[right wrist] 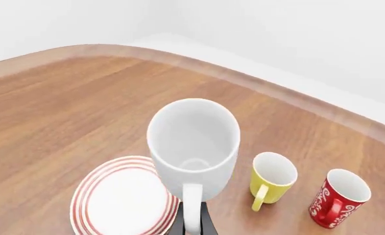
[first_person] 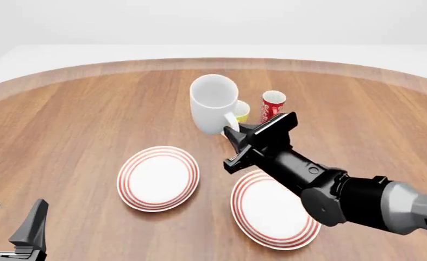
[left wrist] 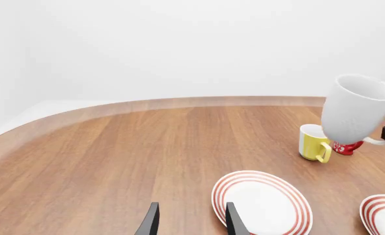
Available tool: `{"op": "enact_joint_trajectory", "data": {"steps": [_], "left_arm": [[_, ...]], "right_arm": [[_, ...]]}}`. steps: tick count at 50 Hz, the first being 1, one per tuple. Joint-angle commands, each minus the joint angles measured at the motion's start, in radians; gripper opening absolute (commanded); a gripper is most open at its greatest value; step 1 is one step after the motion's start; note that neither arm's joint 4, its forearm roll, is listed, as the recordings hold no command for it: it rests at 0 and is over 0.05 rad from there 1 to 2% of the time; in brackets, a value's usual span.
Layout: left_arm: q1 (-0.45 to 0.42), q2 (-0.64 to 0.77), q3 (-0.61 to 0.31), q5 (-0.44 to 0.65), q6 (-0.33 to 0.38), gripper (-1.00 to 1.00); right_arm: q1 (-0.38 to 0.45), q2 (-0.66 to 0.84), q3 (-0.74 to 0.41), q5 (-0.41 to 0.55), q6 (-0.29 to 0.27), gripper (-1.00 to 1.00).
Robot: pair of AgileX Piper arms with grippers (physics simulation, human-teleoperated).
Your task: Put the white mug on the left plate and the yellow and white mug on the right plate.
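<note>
The right end effector [first_person: 232,132] is clamped on the handle of the white mug [first_person: 213,110], holding it clear of the bench [first_person: 76,125]. The left end effector [first_person: 14,223] hangs spread and empty, near-left of the left plate [first_person: 158,178].

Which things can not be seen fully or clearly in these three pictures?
- Yellow and white mug, front view: mostly hidden behind the white mug.
- Right claw, right wrist view: cut off by the picture's edge, fingertips covered by the white mug's handle.
- Right plate, left wrist view: cut off by the edge.
- Red cup, left wrist view: mostly behind the white mug.
- Left claw, front view: cut off at the corner.
</note>
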Motion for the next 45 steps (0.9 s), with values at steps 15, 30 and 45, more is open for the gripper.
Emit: {"op": "enact_joint_trajectory", "data": {"steps": [15, 30, 45], "left_arm": [[0.000, 0.000, 0.000, 0.000, 0.000, 1.00], [0.000, 0.000, 0.000, 0.000, 0.000, 1.00], [0.000, 0.000, 0.000, 0.000, 0.000, 1.00]], "right_arm": [[0.072, 0.096, -0.083, 0.009, 0.020, -1.00], [0.119, 0.172, -0.135, 0.023, 0.040, -1.00], [0.140, 0.231, -0.176, 0.028, 0.049, -1.00]]}}
